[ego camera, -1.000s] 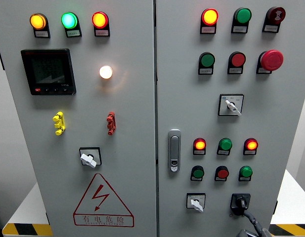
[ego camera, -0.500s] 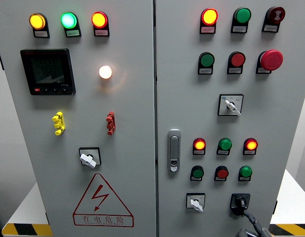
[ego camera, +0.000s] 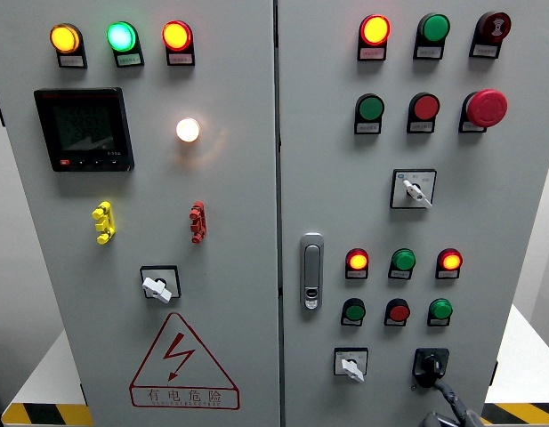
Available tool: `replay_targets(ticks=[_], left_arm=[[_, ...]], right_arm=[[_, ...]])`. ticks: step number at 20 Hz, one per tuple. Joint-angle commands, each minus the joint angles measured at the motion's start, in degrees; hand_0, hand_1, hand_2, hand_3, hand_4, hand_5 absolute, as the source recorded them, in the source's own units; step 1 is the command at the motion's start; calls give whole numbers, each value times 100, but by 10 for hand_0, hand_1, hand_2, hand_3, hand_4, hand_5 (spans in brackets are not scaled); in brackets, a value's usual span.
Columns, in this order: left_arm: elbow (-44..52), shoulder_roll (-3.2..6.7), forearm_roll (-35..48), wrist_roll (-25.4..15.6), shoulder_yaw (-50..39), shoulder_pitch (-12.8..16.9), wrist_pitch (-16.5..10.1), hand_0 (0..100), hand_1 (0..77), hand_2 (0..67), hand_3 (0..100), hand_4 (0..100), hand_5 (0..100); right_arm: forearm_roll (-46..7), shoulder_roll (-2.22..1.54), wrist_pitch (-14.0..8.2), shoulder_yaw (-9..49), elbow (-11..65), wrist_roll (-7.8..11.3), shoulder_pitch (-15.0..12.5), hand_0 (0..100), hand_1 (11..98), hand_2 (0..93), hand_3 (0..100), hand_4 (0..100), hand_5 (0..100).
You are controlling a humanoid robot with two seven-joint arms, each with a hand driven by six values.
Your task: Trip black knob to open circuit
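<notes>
A big grey control cabinet is filling pretty much the whole view, two doors meeting at a seam down the middle. White wall is peeking past both sides, and black-yellow hazard tape is showing at the bottom corners. The left door is carrying a dark meter display and a red lightning warning triangle. The black knob is sitting low on the right door. The right robot hand is poking in just below it, can't tell if its fingers are open.

Grey jointed right hand with dark metallic finger segments
</notes>
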Motion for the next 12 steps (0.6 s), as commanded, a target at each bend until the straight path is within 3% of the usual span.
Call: replay_targets(ticks=[1, 12], left_arm=[[0, 0, 0, 0, 0, -1, 0, 0, 30, 129, 213, 66, 15], [0, 0, 0, 0, 0, -1, 0, 0, 30, 129, 213, 66, 15]], right_arm=[[1, 0, 2, -16, 0, -52, 0, 1000, 875, 0, 842, 892, 1000], [1, 0, 11, -68, 0, -105, 97, 1000, 874, 0, 841, 891, 1000]])
